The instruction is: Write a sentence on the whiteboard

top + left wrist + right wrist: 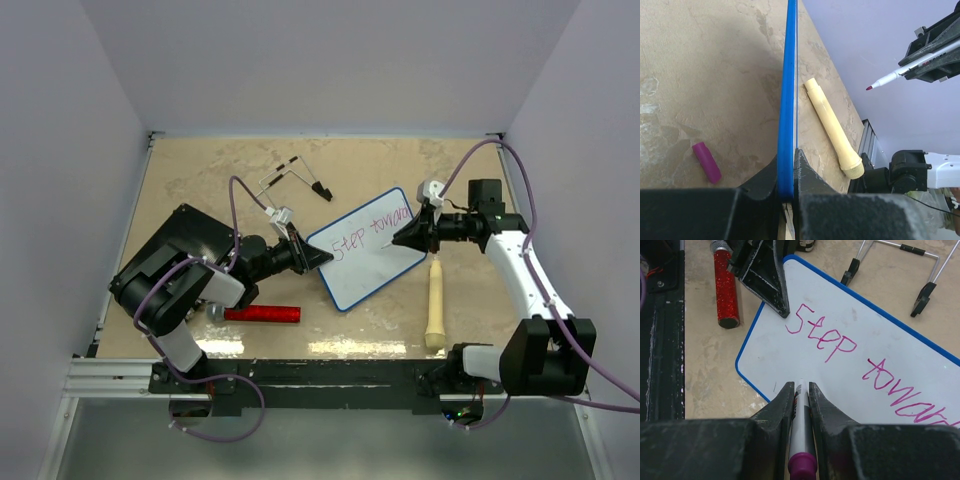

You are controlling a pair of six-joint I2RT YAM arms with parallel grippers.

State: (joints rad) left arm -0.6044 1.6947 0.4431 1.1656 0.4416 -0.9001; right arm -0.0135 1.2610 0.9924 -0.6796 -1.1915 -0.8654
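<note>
- Whiteboard [365, 278]: corner edge pinched in the left gripper [318, 256]; long axis runs away from it, toward the right arm.
- Right gripper [405, 238]: clamped on a marker [800, 426] and nearer the blank strip.
- Sentence [839, 344]: reads "Step toward"; second line unwritten, just ahead of the marker tip, which is off the surface.

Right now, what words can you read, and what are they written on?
"Step": pink-purple handwriting on the whiteboard.
"toward": the next word on the same whiteboard. Its end runs off the edge of the right wrist picture, but the whole word can be read in the top view.
Marker: tiny red print on its barrel, too blurred to read.
I can see no other writing.
</note>
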